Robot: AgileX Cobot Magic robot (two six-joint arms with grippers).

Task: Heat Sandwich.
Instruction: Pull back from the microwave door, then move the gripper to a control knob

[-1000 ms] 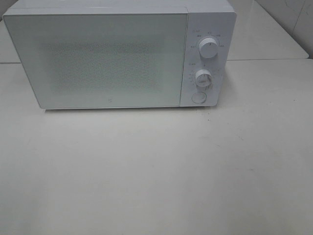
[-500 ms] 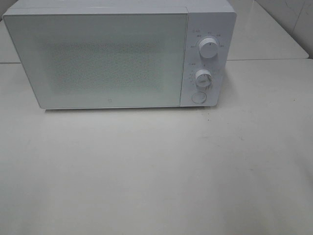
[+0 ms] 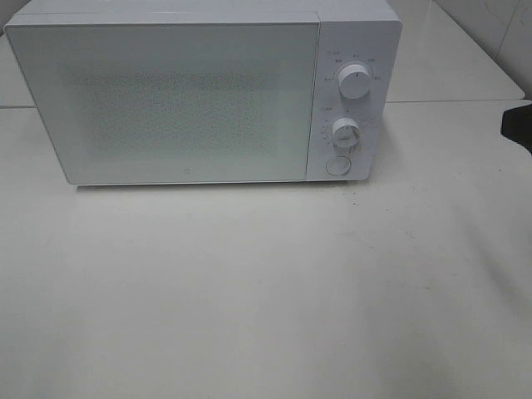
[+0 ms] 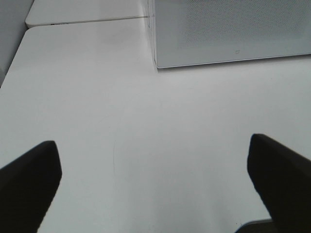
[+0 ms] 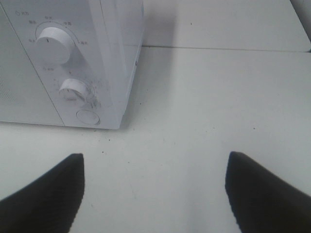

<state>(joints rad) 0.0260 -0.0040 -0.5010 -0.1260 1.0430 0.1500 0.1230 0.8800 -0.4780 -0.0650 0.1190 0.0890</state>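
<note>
As viewed from high up, white microwave standing at the far side of the pale bench, frosted door shut and filling most of the front. Control panel on the right of the door: upper knob, lower knob below it, round button lowest. Seam between two bench tops running off to the right behind the oven. Dark shape at the right edge of the high view, too little of it shown to tell which part of the arm. Left gripper hovering above bare bench, near and left of the microwave's lower left corner; jaws spread wide, nothing between them, both dark fingers clear of the surface. Right gripper likewise above bare bench, near and slightly right of the control panel; jaws spread, nothing pinched, knobs and button facing it but well apart from the fingertips. Sandwich: not seen in any view; whereabouts cannot be told, door glass too frosted to show the inside.
</note>
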